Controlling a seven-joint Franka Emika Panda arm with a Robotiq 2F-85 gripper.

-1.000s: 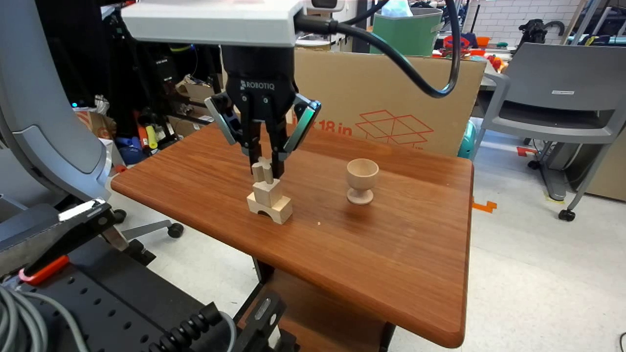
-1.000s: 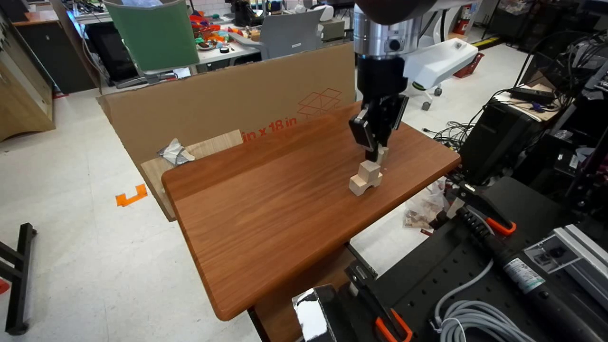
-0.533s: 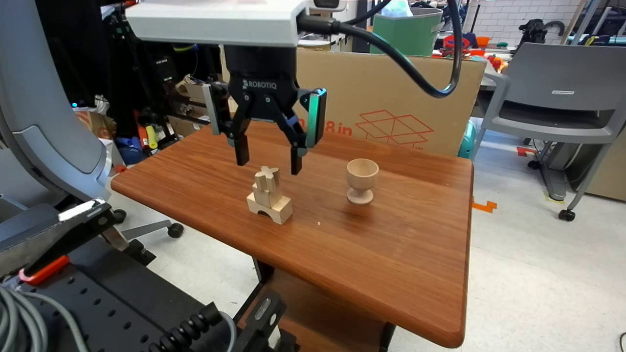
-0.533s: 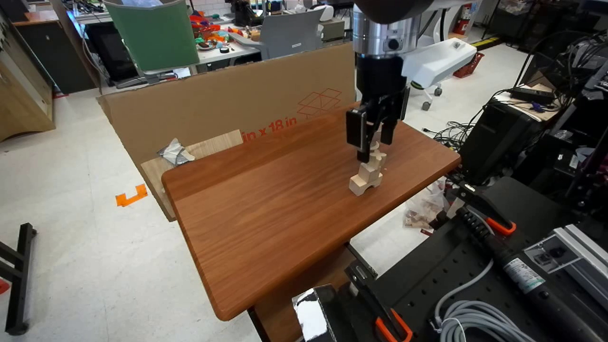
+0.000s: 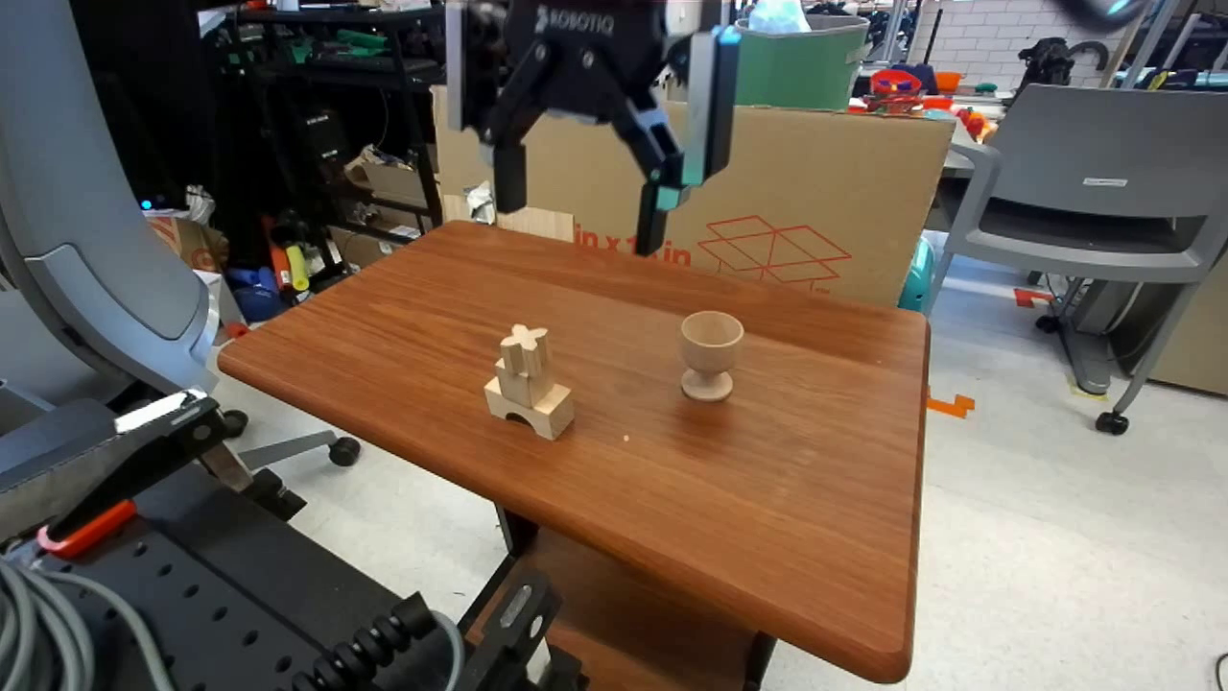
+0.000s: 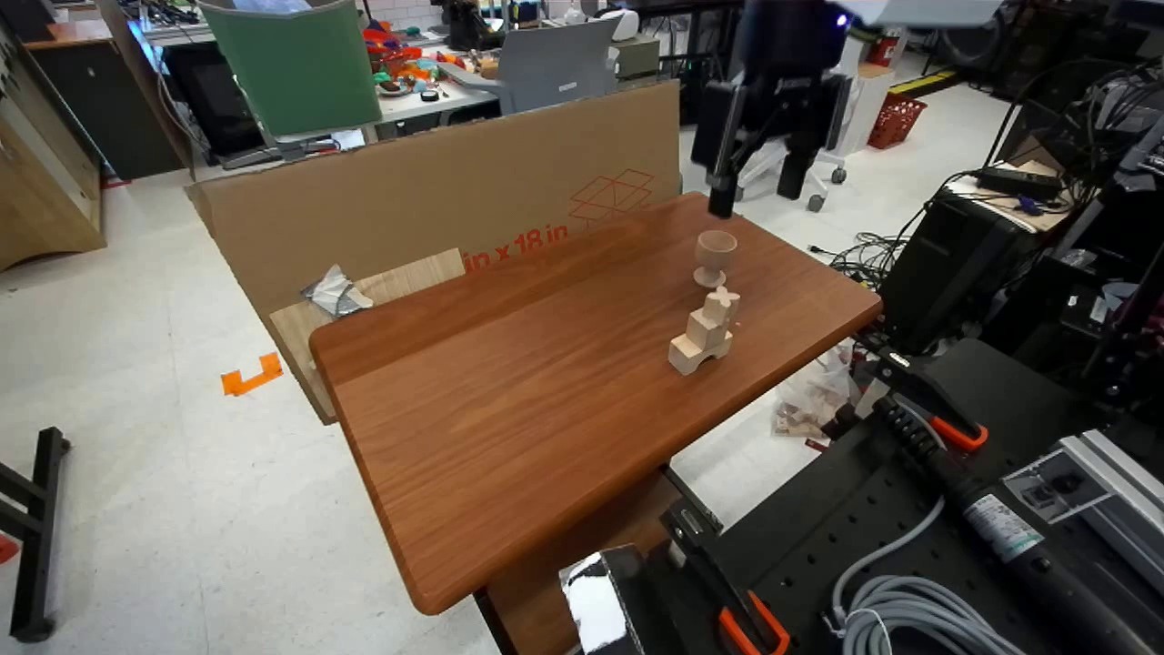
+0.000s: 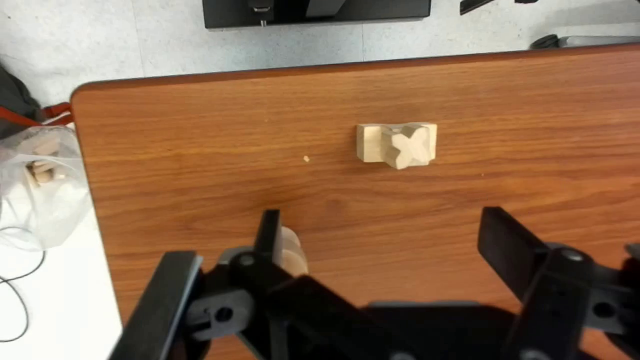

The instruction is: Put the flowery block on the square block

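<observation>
Cluttered workroom; printed cardboard (image 5: 835, 173) upright behind brown wooden surface (image 5: 748, 499). On surface, stack of three pale-wood pieces: arched block (image 5: 554, 420) at bottom, square block (image 5: 523, 389) on it, flowery block (image 5: 526, 355) on top, lobed end facing up. Wooden goblet (image 5: 710, 344) upright near stack, not touching; partly hidden by finger in wrist view. Gripper (image 5: 580, 216) raised above surface, fingers spread wide, well apart from stack.

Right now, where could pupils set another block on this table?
In an exterior view, the table is bare between the wooden egg cup and the right edge, and from the arched block to the left corner. Crowded: atop the arched block, where the flowery block stands on the square block. The open tool hangs above.
</observation>
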